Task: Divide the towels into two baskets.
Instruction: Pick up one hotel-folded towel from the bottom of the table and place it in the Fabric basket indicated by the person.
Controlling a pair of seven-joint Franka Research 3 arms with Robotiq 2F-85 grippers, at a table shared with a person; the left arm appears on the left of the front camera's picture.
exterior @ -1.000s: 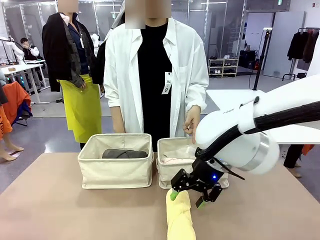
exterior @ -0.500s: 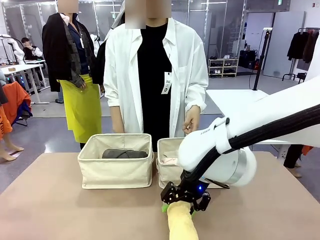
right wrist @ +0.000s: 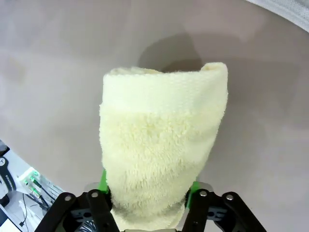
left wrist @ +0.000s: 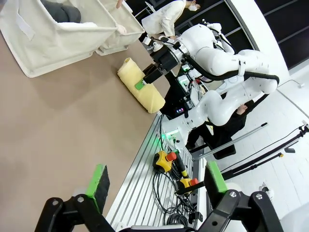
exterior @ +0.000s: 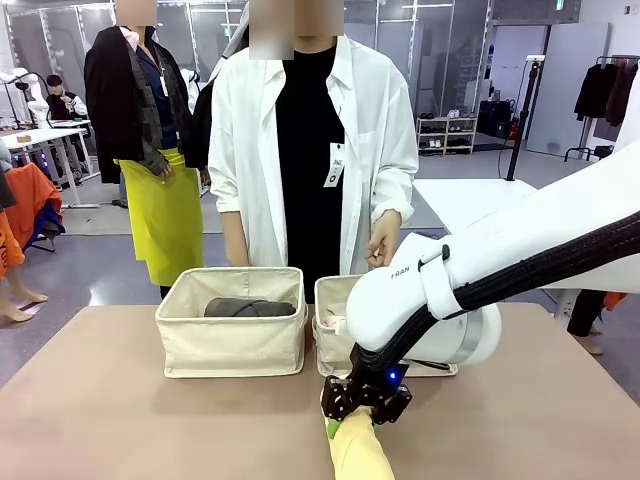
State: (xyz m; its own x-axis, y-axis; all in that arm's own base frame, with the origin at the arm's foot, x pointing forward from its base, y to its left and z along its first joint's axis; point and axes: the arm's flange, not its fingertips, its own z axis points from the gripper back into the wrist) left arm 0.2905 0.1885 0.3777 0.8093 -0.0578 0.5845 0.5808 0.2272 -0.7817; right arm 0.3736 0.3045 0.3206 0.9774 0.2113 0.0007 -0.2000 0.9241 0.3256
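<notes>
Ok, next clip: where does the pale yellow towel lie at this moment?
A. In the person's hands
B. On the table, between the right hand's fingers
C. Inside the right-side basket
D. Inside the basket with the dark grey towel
B: the pale yellow towel lies on the table, with the right hand straddling its middle.

Robot lab: glass partitions (exterior: 200, 35), tripods (left wrist: 251, 159), cabling (left wrist: 166, 193)

Near table edge, left (exterior: 130, 430): lying bare, leaving passage.
Far edge: two baskets (exterior: 232, 320) standing side by side, blocking.
Middle: right arm (exterior: 430, 300) reaching across.
</notes>
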